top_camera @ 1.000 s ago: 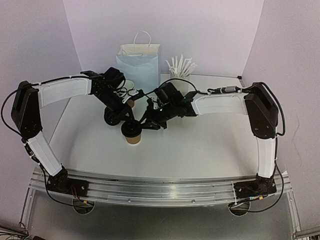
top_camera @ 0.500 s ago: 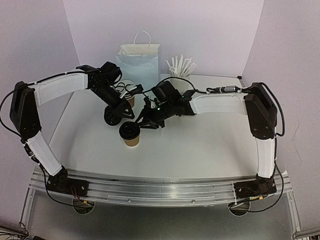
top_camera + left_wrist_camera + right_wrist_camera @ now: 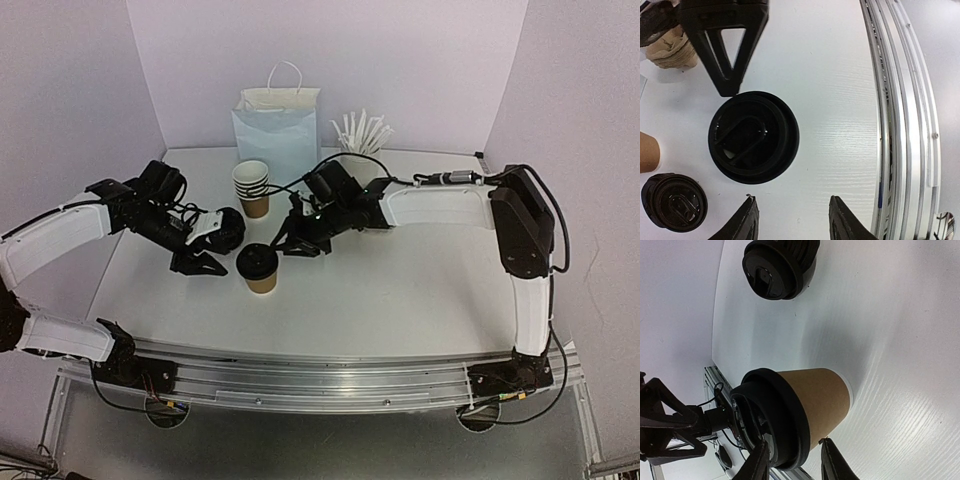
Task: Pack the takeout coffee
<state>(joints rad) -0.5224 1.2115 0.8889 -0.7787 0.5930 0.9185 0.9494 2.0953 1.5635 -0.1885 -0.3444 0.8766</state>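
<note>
Carrier [image 3: 671, 46] fully in frame at the back. Your left tool [image 3: 791, 200] open, empty; right tool [image 3: 285, 247] likewise. White table [image 3: 400, 290], lilac walls [image 3: 350, 60].

Lidded brown paper cup [image 3: 261, 272] in front; black plastic lid stack [image 3: 228, 228] behind-left of it; stack of brown paper cups [image 3: 252, 188] farther back.

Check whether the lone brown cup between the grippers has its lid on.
Lid on. A black lid covers the cup on top, and the right wrist view shows it seated around the rim.
</note>
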